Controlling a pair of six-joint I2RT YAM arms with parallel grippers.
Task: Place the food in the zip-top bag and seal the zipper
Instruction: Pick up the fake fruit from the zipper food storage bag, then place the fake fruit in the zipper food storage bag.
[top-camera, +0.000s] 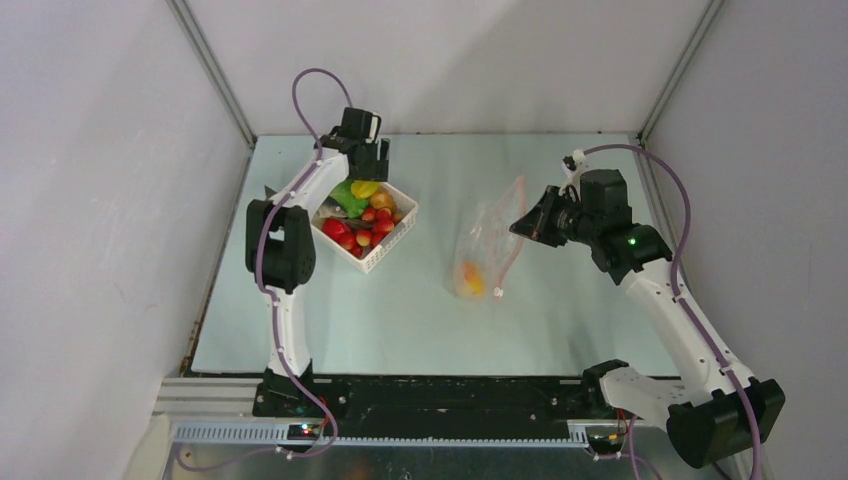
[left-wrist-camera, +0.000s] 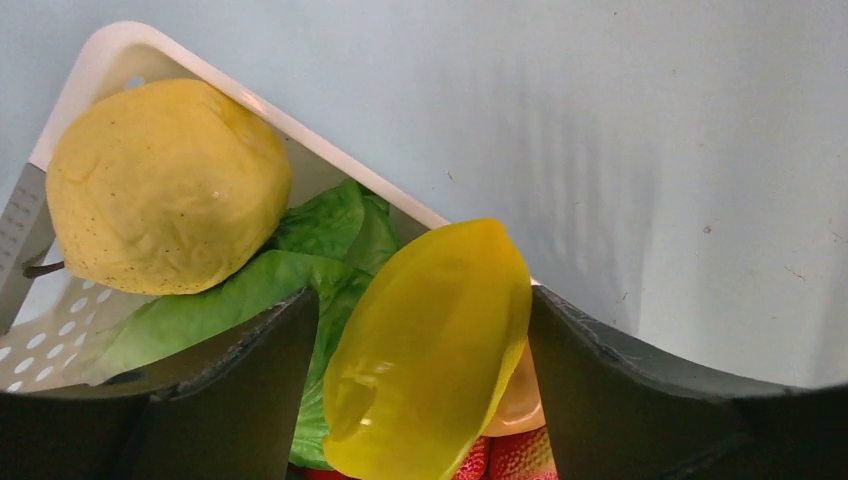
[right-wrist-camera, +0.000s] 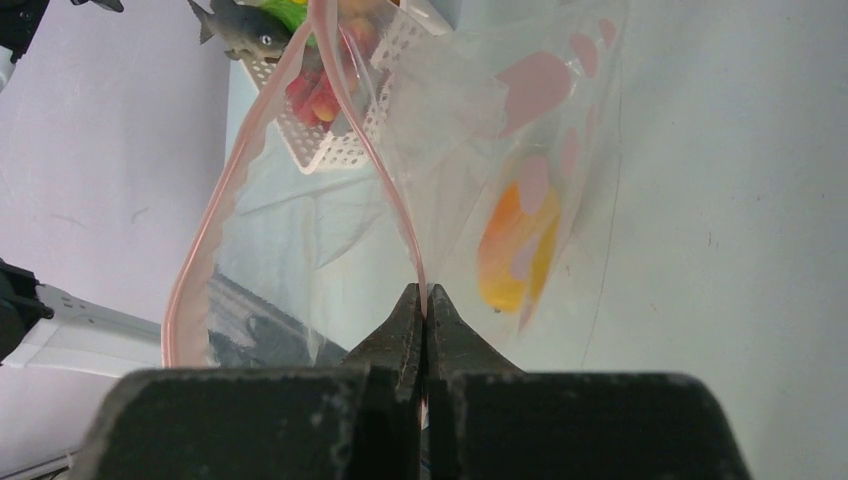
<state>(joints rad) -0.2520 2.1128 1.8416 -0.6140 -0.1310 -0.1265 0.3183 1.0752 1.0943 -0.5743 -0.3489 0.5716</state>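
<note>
White lattice basket (top-camera: 388, 248) on pale table (top-camera: 400, 320), grey toy shark (right-wrist-camera: 240, 30) at its rim

You're looking at a robotics lab cell, not a home or a shop. Plain white walls (top-camera: 100, 200) box in the pale table (top-camera: 420, 315) on three sides, with metal struts (top-camera: 211, 70) rising from its far corners. Along the table's near edge a black rail (top-camera: 450, 398) carries two arms (top-camera: 286, 320), purple cables (top-camera: 320, 70) loop off them, and a green light (top-camera: 631, 241) glows on the right one.

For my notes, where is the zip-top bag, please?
Top view, right of centre: the bag sits between the white basket and the right gripper pinching its zipper.
</note>
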